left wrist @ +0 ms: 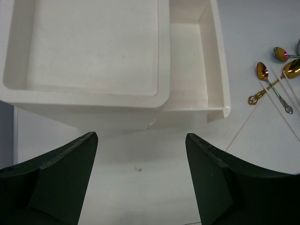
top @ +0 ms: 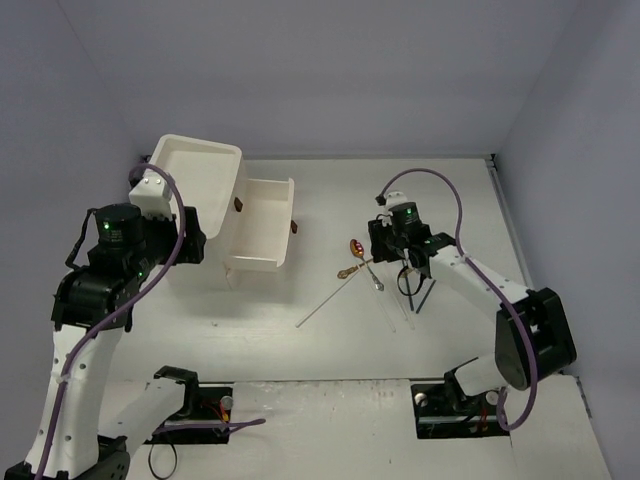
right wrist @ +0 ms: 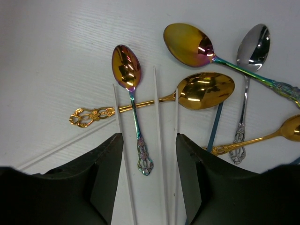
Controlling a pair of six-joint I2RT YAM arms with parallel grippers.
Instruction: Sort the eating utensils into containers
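Note:
The eating utensils (top: 365, 262) lie in a loose pile right of centre. In the right wrist view, my right gripper (right wrist: 149, 140) hangs open just over them. Between its jaws lie the ornate handle of a small iridescent spoon (right wrist: 125, 65) and white chopsticks (right wrist: 158, 117), with gaps on both sides. A gold spoon (right wrist: 206, 90), a larger iridescent spoon (right wrist: 187, 43), a silver spoon (right wrist: 253, 44) and a blue chopstick (right wrist: 214, 124) lie beside them. My left gripper (left wrist: 140, 140) is open and empty above bare table, in front of the white cabinet (left wrist: 89, 96). One of the containers, a drawer (left wrist: 218, 70), stands pulled out and empty.
A thin pale chopstick (top: 325, 305) sticks out from the pile, toward the table's middle. Dark chopsticks (top: 425, 290) lie under my right forearm. Brown knobs (top: 294, 227) stick out from the drawer fronts. Grey walls close in the table on three sides.

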